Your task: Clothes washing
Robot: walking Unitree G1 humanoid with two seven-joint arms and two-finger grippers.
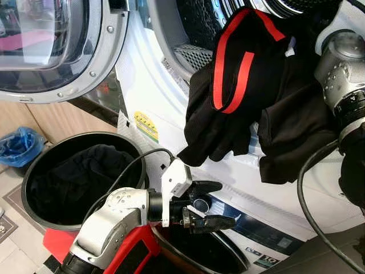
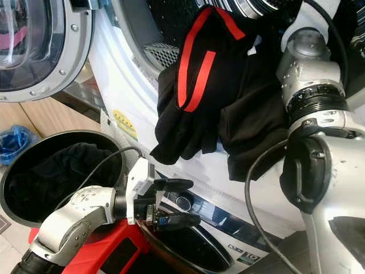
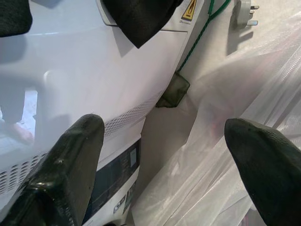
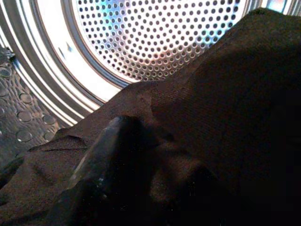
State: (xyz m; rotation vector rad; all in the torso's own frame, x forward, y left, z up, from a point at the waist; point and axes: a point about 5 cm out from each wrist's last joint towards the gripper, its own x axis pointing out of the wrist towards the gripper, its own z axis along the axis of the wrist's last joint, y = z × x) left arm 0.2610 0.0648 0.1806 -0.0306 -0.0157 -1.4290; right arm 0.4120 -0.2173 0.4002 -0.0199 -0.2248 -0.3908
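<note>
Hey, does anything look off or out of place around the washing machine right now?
Yes: the black garment with red stripes is only half loaded, draped over the drum opening's rim and hanging down the washer front. The right gripper is at it inside the drum.

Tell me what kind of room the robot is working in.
Probably a home laundry corner: a white front-loading washing machine with its door open, a black garment with red stripes hanging from the drum opening, and a round laundry basket holding dark clothes.
</note>
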